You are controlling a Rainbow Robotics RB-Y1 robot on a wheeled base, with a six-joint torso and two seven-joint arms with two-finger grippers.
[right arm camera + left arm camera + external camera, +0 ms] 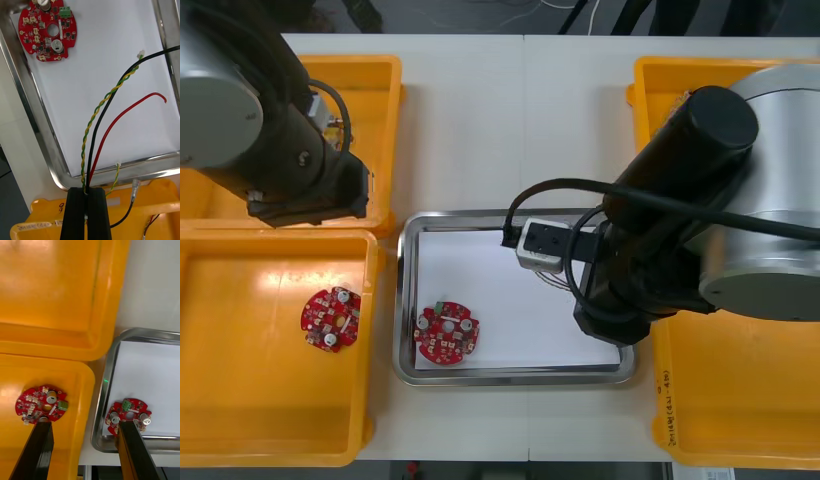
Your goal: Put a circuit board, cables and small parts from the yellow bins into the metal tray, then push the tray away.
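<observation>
My right gripper (87,191) is shut on a bundle of cables: a twisted yellow and green cable (98,111), a black cable (112,96) and a red cable (119,117). Their free ends reach out over the white inside of the metal tray (33,123). A round red circuit board (47,32) lies in the tray's far corner from the fingers; in the front view this circuit board (446,333) sits at the tray's (510,376) near left. My right arm (650,260) hangs over the tray's right side. My left gripper (84,425) stands open above the left bin's edge, holding nothing.
A second red circuit board (331,318) lies in the near left yellow bin (240,420). The left arm (270,150) covers part of the far left bin (375,80). Right yellow bins (740,420) hold more cables (131,202) just behind the right fingers.
</observation>
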